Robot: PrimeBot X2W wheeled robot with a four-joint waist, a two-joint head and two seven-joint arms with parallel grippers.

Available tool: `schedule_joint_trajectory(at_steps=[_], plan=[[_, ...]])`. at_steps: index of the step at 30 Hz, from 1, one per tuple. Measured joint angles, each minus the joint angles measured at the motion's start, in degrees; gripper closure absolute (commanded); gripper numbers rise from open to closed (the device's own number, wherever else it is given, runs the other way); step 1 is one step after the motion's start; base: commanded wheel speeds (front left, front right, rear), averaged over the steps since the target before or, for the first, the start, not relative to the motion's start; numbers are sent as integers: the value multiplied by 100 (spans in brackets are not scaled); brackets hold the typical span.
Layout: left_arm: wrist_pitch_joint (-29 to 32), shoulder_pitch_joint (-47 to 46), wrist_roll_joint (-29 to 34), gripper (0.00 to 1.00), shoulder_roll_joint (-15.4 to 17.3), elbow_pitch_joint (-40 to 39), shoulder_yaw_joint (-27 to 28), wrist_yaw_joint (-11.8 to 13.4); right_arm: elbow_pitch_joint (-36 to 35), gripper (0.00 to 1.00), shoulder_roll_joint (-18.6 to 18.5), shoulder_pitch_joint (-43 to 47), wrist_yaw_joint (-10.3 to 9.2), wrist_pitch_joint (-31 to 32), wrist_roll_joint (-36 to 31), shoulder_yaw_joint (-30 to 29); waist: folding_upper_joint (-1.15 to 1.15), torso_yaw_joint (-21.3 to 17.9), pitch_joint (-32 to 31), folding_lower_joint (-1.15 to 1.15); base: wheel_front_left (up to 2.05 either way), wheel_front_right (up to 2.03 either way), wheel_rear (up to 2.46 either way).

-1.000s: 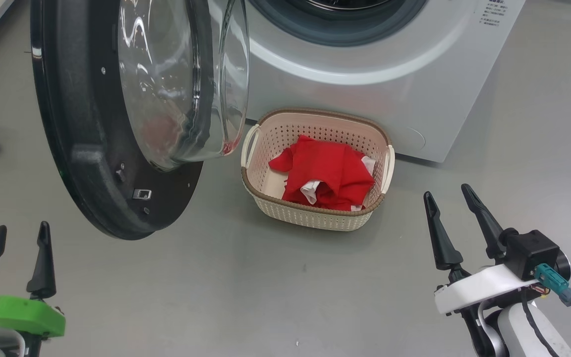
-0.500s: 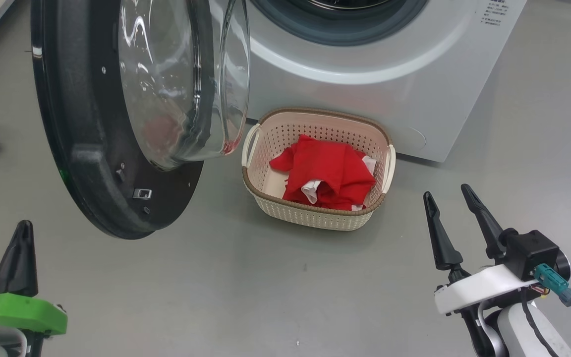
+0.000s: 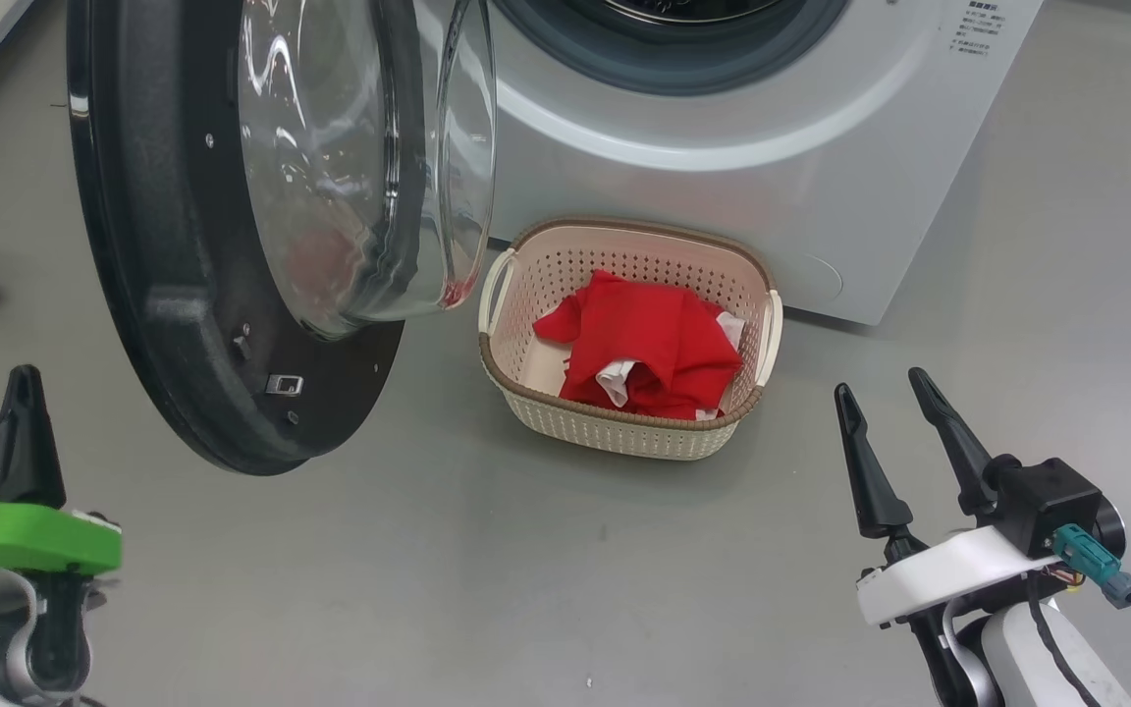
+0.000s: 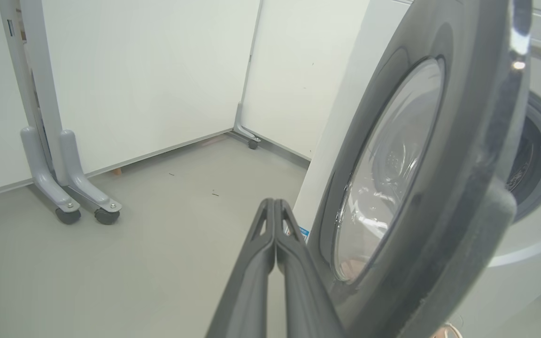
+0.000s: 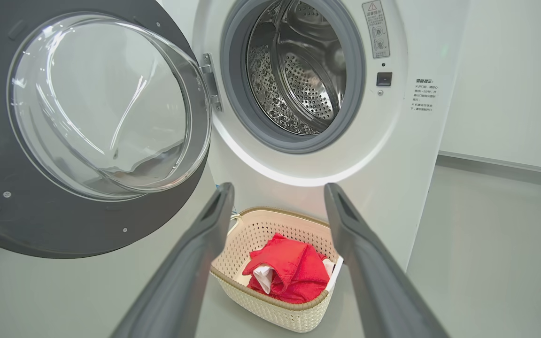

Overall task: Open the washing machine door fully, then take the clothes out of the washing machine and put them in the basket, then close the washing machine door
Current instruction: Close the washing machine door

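the left gripper point(image 3: 23, 388) has its two dark fingers pressed flat together into a single point, with nothing between them and nothing touching them. in the left wrist view the left gripper point(image 4: 274, 206) aims past the outer side of the washing machine door point(image 4: 463, 188), close to its rim but with no contact visible. the right gripper point(image 3: 878, 383) is spread wide and empty, hovering over the grey floor point(image 3: 477, 570) to the right of the basket point(image 3: 624, 437). seen from its own wrist, the right gripper point(image 5: 278, 188) frames the basket point(image 5: 270, 314) between its two fingers, well short of it. the washing machine door point(image 3: 183, 295) hangs swung out to the left of the porthole, hinged on the edge nearest the washing machine point(image 3: 723, 177). its black inner face and bulging glass bowl turn toward the right gripper's side, and its outer face turns toward the left gripper. the steel drum point(image 5: 298, 70) stands exposed behind the grey seal. the basket sits upright on the floor just in front of the washer's lower panel, below the porthole. its long axis runs roughly along the machine's front, with a handle at each end. the clothes point(image 3: 649, 334) lie bunched inside the basket, red with white showing in the folds, heaped toward its right half and reaching about to the rim.
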Motion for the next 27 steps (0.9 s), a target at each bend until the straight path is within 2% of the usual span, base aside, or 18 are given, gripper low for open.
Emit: schedule_joint_trajectory(at_steps=[1,4,6,14,17,19,21,27], plan=[[0,0,0,100,0,0,0,0,0,0,0,0,0,0,0,0,0,0,0,0,0,0,0],[423,-199,-751,100,-82,-30,125,0,3,0,2,0,1,0,0,15,0,3,-6,0,0,0,0],[719,-246,-1039,100,-68,2,233,0,4,0,5,0,1,0,0,26,0,2,-9,0,0,0,0],[1789,-544,-2767,100,-423,175,1076,33,5,0,25,1,1,0,0,47,0,-26,2,0,0,0,0],[2261,-671,-3494,100,-475,278,1382,225,2,0,27,1,1,0,0,55,0,-47,32,0,0,0,0],[2771,-847,-4169,100,-667,335,1519,433,3,0,26,1,1,0,0,55,0,-69,58,0,0,0,0],[3076,-938,-4500,100,-773,348,1562,594,2,0,25,1,0,0,0,54,0,-78,72,0,0,0,0],[3807,-1044,-5137,100,-791,338,1690,1070,2,0,22,1,0,0,0,48,0,-99,113,0,0,0,0]])
